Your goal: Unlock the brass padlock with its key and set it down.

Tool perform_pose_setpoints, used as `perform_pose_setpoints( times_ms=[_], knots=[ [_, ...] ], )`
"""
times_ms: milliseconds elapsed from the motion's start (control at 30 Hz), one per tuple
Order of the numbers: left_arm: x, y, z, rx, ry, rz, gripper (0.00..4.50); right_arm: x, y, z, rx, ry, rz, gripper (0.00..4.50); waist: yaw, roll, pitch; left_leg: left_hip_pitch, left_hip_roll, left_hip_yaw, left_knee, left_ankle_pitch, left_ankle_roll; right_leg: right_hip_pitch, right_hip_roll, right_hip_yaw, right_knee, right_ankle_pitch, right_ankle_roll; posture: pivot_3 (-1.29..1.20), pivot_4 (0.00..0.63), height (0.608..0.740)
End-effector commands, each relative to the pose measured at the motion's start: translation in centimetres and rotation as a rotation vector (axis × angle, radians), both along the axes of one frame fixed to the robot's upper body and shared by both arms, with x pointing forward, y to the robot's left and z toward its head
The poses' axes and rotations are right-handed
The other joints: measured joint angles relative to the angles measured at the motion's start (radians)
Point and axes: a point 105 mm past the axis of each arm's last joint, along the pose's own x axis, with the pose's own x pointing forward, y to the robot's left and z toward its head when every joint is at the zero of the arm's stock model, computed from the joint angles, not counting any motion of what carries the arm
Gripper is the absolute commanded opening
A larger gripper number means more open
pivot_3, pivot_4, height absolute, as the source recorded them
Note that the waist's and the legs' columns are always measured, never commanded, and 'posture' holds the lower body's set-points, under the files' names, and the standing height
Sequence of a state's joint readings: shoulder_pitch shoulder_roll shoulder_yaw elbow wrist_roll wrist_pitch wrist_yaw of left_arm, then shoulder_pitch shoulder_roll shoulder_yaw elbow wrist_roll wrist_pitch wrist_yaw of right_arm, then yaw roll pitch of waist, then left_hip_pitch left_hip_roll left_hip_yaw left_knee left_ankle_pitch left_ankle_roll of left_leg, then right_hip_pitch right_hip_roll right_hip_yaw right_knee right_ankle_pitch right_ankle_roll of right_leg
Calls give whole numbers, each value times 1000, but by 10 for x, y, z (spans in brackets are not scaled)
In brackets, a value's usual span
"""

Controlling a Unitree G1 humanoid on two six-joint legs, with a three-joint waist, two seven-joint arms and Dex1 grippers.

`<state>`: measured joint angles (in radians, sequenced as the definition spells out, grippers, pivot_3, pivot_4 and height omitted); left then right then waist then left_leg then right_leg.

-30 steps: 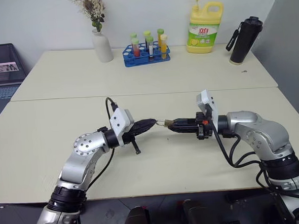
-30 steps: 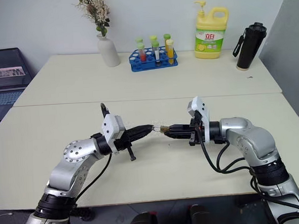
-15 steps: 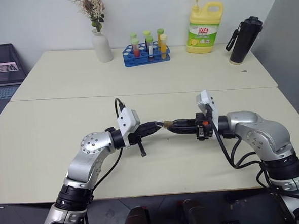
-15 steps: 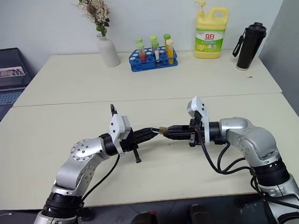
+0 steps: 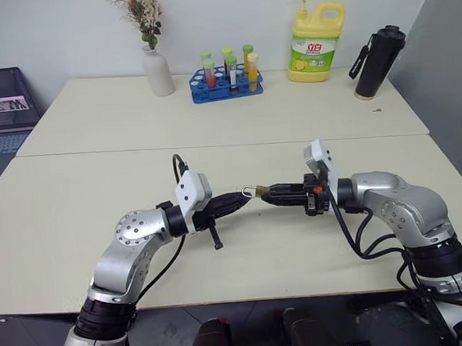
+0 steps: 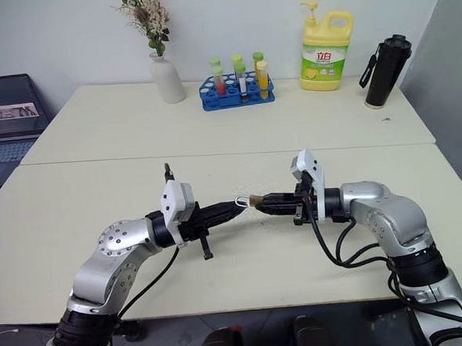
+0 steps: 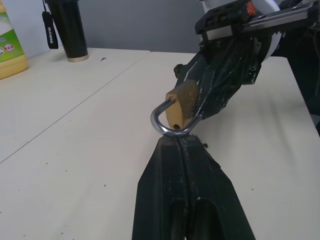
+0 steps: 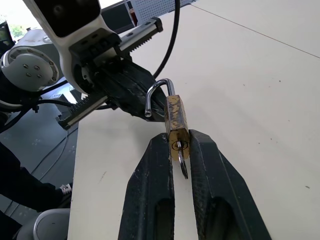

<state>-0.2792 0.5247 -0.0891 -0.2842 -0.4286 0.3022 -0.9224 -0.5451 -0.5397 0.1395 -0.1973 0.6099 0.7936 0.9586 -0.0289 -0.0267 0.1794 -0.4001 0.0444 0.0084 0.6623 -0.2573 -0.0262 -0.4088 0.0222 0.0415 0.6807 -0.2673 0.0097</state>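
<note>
The small brass-coloured block padlock with a silver U-shaped shackle (image 8: 176,121) sits at the centre of both head views, held in the air above the pale cream table (image 5: 212,119). The right gripper (image 8: 181,145), entering from the right of the frame, pinches the padlock body between its two black fingers (image 8: 150,185). In the right wrist view the shackle stands sprung: one leg is free of the body and its end hangs clear. A thin silvery key (image 8: 182,161) projects from the keyway at the base of the body, between the fingers.

The left gripper (image 7: 176,142), entering from the left of the frame, points toward the padlock with its fingers pressed together. Its tip lies just beside the curve of the shackle; contact cannot be determined.

Along the upper edge of the head views stand a white vase of dried flowers (image 5: 157,68), a blue rack of coloured test tubes (image 5: 227,77), a yellow pump bottle with a green label (image 5: 316,46) and a black cylindrical flask (image 5: 378,60). An open laptop (image 5: 3,108) is at upper left.
</note>
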Motion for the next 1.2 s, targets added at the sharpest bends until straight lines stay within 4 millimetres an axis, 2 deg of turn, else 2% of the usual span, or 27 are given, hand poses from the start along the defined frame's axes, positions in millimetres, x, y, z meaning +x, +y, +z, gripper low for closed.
perform_pose_setpoints(
  times_ms=[33,400,1200],
  knots=[
    [-6,0,15,-18,-51,-10,0,0,0,10,11,-48,11,102,0,0,0,0,0,0,0,0,0,0,0,0,0,0,0,0,150,740],
    [-8,-4,29,-53,-51,-18,0,-2,1,7,4,-43,21,102,0,0,0,0,0,0,0,0,0,0,0,0,0,0,0,0,150,740],
    [0,-4,27,-46,-60,8,0,-7,1,5,-5,-45,38,102,0,0,0,0,0,0,0,0,0,0,0,0,0,0,0,0,150,740]
  ],
)
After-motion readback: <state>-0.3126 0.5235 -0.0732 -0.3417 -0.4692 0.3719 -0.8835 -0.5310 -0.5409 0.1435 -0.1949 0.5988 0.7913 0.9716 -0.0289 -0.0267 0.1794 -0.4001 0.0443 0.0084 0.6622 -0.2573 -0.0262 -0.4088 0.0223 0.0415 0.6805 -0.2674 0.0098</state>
